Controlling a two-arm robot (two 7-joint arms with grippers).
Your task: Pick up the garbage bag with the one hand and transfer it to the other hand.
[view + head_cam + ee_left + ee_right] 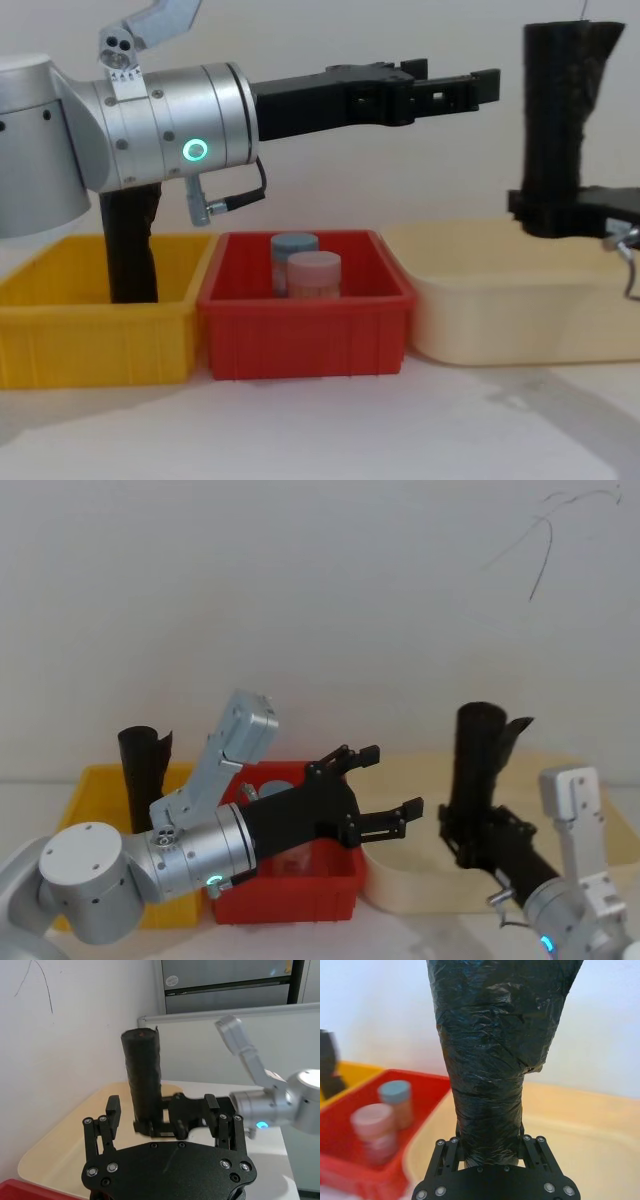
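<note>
**Blue-ringed arm gripping garbage bag as green-ringed arm's fingers are standing open**

The right pincer (470, 825), on the arm whose ring is glowing blue (260, 1125), is clamping the lower end of the garbage bag (482, 748). It is holding the black crinkly roll upright in the air, ragged top uppermost, over the cream tub (500, 320) at the robot's right.

The left pincer (392, 780), on the arm whose ring is glowing green (195, 151), is reaching across above the red bin (305, 335). Its two fingers are spread apart and gripping nothing. Its tips are pointing toward the bag and stopping short of it, with a clear gap between them in the chest view.

A second black roll (130, 250) is standing on end in the yellow bin (95, 345) at the robot's left, partly hidden behind the left arm's wrist.

Two jars are sitting together in the red bin, the pink-topped jar (314, 272) just in front of the blue-topped jar (294, 248). The three containers are lining up side by side on the pale tabletop (300, 430), with the red bin between the yellow bin and the tub.
</note>
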